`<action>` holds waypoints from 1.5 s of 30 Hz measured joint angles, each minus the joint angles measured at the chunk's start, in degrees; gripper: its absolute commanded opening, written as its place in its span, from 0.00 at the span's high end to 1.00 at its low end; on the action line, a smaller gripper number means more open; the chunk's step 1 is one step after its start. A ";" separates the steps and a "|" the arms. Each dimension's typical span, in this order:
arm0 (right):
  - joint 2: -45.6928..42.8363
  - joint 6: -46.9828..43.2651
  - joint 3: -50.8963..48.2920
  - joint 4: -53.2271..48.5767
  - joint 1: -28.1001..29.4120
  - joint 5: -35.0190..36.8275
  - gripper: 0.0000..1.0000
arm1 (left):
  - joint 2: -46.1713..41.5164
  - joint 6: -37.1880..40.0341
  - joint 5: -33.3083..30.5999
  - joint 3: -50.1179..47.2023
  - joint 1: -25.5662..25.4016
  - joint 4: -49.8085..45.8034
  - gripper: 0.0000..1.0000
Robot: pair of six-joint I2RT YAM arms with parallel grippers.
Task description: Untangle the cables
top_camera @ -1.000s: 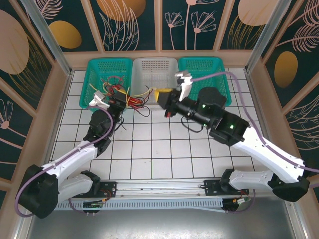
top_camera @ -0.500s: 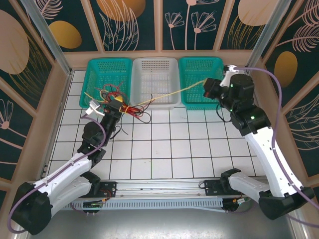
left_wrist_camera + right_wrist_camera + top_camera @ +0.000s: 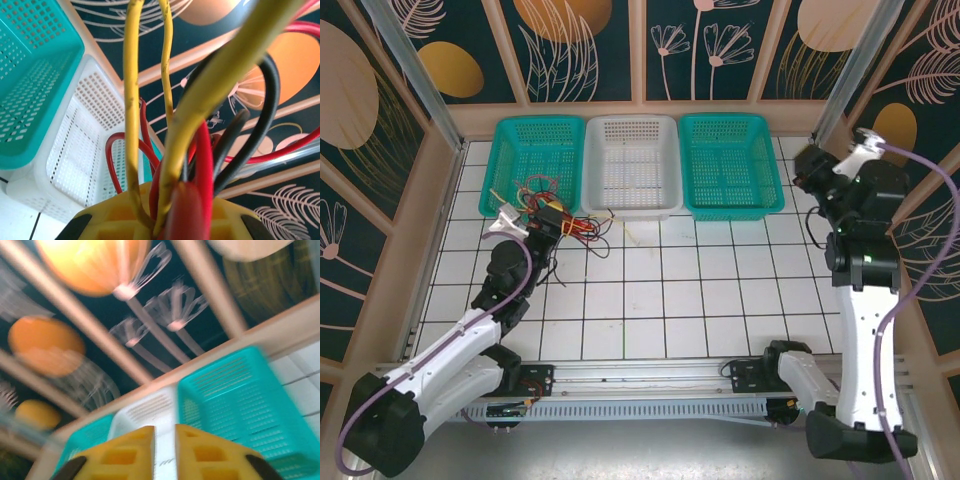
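Clamping the left gripper (image 3: 544, 214) tight on the cables (image 3: 570, 222) at ten o'clock of the tiled table (image 3: 660, 290), at the front rim of the left teal basket (image 3: 535, 150). Fanning red, black and yellow strands out from between its yellow fingers (image 3: 227, 217), toward the white basket (image 3: 632, 165). Holding the right gripper (image 3: 164, 440) at two o'clock, just right of the right teal basket (image 3: 728, 160), jaws standing slightly parted on nothing.

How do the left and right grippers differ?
The left gripper is shut on the cables; the right gripper holds nothing, its jaws slightly apart. The left gripper is by the left teal basket; the right gripper is far right, past the right teal basket. Both have yellow jaws.
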 measured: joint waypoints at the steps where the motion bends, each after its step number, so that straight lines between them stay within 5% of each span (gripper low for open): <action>1: 1.03 -0.42 -0.37 0.81 3.50 -0.52 0.48 | 0.85 0.31 1.16 0.81 0.02 -0.52 1.00; 3: 3.30 -1.70 -2.23 2.27 14.60 -0.87 0.33 | 2.58 1.03 3.74 3.39 0.00 -2.08 1.00; 6: 6.05 -3.21 -7.93 4.11 27.87 -1.86 0.27 | 5.01 2.67 7.80 9.46 0.00 -5.79 1.00; 12: 8.00 -3.63 -14.60 6.75 38.01 -4.48 0.27 | 10.34 6.25 17.05 23.17 0.04 -11.61 1.00; 17: 8.90 -3.93 -14.69 10.64 40.06 -5.42 0.32 | 11.96 6.91 21.99 26.49 0.07 -13.84 1.00; 23: 11.80 -4.33 -14.69 13.03 41.44 -6.05 0.54 | 12.90 6.86 24.98 26.67 0.04 -15.13 1.00; 30: 13.20 -4.37 -14.69 13.22 42.05 -5.95 0.60 | 12.90 6.88 26.14 26.71 0.04 -15.23 1.00; 37: 13.03 -4.09 -15.02 13.20 42.05 -5.57 0.80 | 12.90 6.91 26.53 26.82 0.07 -15.30 1.00; 43: 12.44 -3.58 -15.91 13.20 42.14 -5.27 0.55 | 12.87 6.88 26.86 26.99 0.04 -15.28 1.00; 45: 12.28 -3.56 -16.31 13.18 42.29 -5.16 0.54 | 12.87 6.88 26.93 27.06 0.04 -15.28 1.00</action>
